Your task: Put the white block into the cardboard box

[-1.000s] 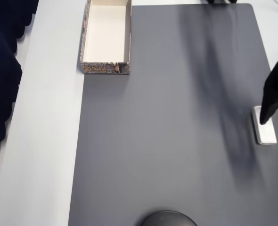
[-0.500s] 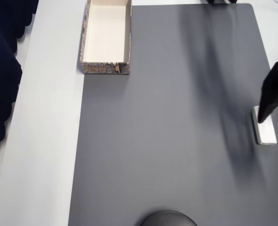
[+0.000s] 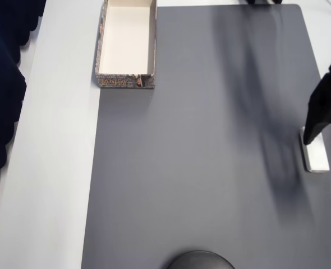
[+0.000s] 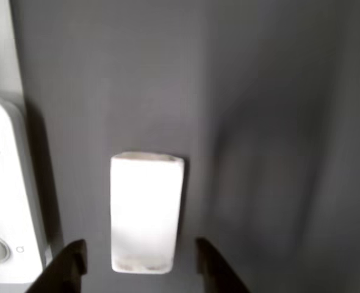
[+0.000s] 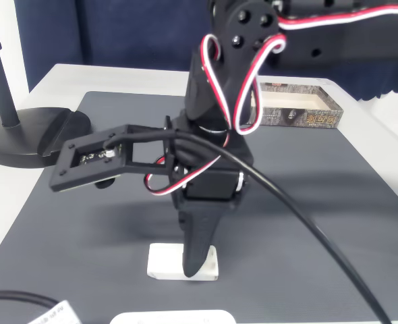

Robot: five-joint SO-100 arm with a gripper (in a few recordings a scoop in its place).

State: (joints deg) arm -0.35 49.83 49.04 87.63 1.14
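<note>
White and flat on its broad face, the block lay on the dark grey mat, near the mat's right edge in the overhead view and close beside a bigger white object with a rounded corner. Lying low like that, it offered only its two long sides for a grip, which seemed to be why the gripper stood directly over it with its fingers spread, one tip to each long side of the block and neither visibly touching it. In the fixed view the dark finger reached down to the block's level, so I judged the step to be the final lowering before a squeeze. The bigger white object left little room on that side of the block, so the finger there risked nudging it. The cardboard box sat well apart from the block, at the mat's far left corner in the overhead view, with nothing in it; the carry would have to cross the whole mat.
</note>
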